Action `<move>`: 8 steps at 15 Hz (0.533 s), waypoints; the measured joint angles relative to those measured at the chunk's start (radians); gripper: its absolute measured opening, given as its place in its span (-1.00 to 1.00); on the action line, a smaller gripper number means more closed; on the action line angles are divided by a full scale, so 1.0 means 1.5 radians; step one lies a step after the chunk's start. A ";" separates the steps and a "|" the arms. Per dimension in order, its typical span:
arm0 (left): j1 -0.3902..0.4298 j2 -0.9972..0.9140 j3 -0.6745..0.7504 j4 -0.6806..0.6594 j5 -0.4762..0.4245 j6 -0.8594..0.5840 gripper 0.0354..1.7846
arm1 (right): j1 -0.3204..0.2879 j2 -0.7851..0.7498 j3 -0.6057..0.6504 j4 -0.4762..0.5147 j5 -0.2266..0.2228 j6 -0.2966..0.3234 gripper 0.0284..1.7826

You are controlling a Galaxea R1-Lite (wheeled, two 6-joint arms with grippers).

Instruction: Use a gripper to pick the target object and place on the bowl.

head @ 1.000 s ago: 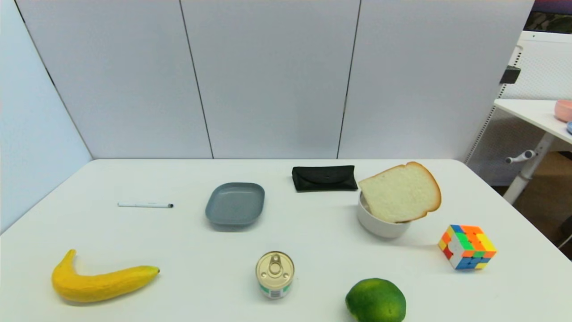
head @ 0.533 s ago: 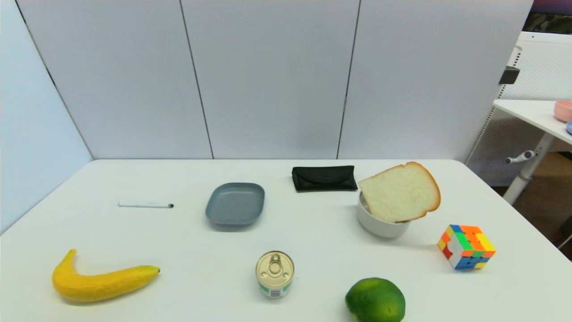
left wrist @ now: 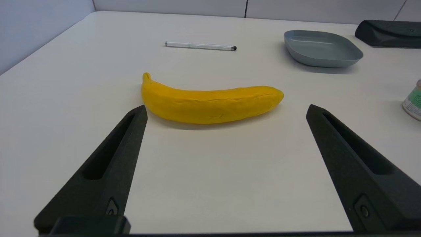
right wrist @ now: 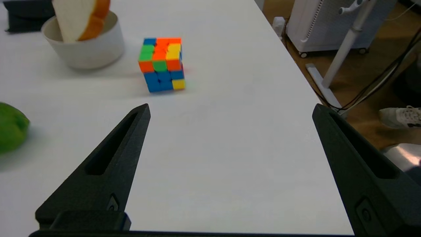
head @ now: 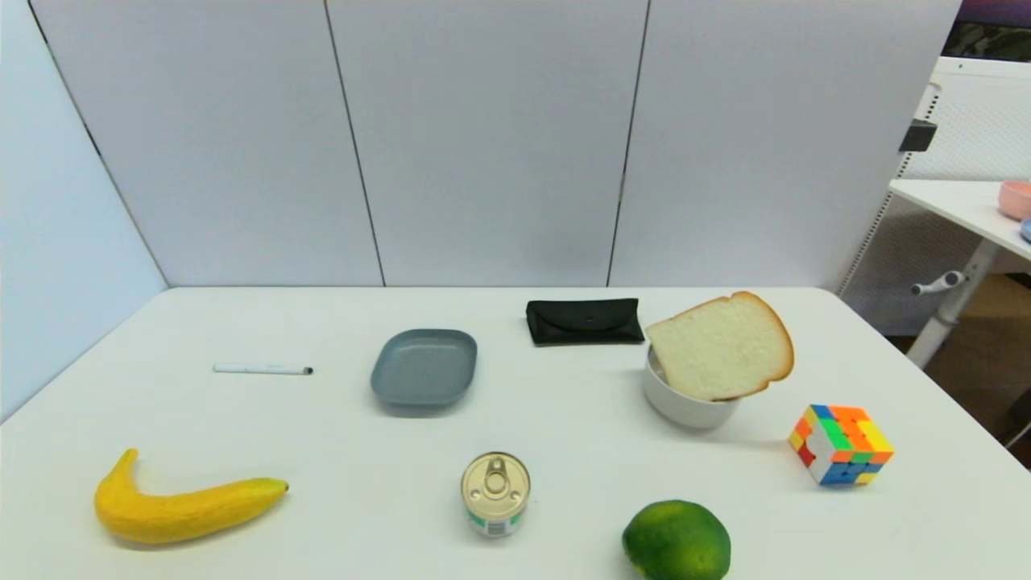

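Nothing on the table has moved since the earlier frames. The right gripper [right wrist: 230, 110] hangs spread apart, holding nothing, over bare table [head: 564, 483] near the cube [right wrist: 161, 64]. The left gripper [left wrist: 225, 110] is likewise spread, just before the banana [left wrist: 210, 103]. The toast [head: 721, 346] leans tilted on the bowl [head: 685, 407] rim.

Bright even light, soft shadows beneath objects, sharp focus
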 joint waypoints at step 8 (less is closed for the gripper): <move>0.000 0.000 0.000 0.000 0.000 0.000 0.91 | -0.005 -0.103 0.154 -0.185 0.083 -0.042 0.91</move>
